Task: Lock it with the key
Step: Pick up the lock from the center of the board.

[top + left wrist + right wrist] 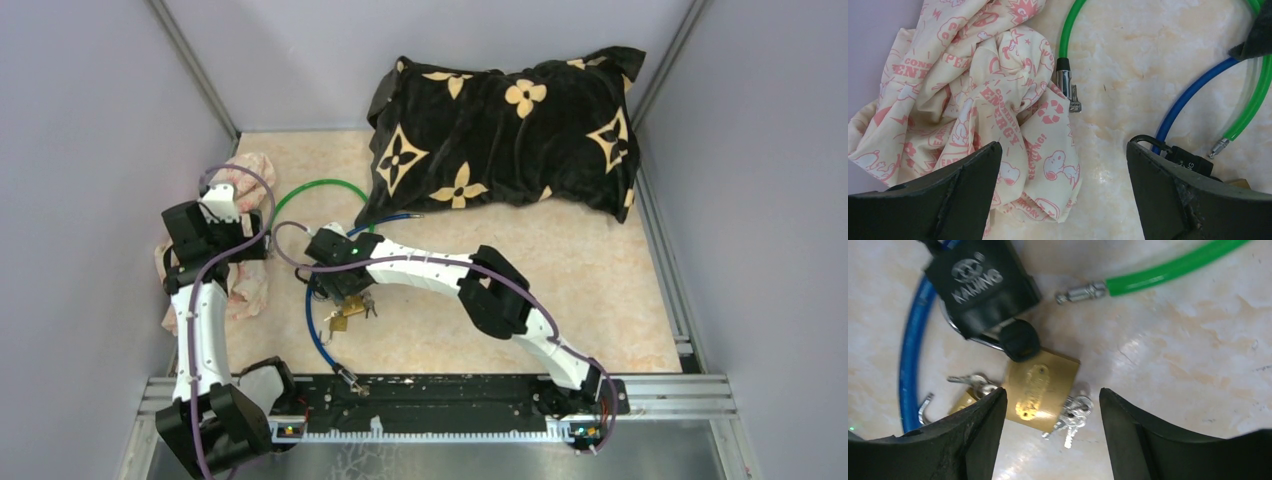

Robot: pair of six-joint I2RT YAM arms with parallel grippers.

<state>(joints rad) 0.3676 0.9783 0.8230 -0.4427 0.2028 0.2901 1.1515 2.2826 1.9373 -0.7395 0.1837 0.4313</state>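
Observation:
A brass padlock (1040, 385) lies flat on the marble table, with a bunch of silver keys (1074, 412) at its right edge and another key (970, 382) at its left. In the top view the padlock (345, 315) sits just below my right wrist. My right gripper (1053, 427) is open and empty, its fingers straddling the padlock and keys from just above. A black padlock lies over a blue cable (910, 355) beside the brass padlock. My left gripper (1063, 195) is open and empty, over the edge of a printed cloth (968, 105).
A green cable (320, 190) loops on the table, its metal tips showing in the wrist views (1082, 292) (1068, 90). A black flowered pillow (510, 130) lies at the back right. The pink-printed cloth (245, 280) is bunched at the left wall.

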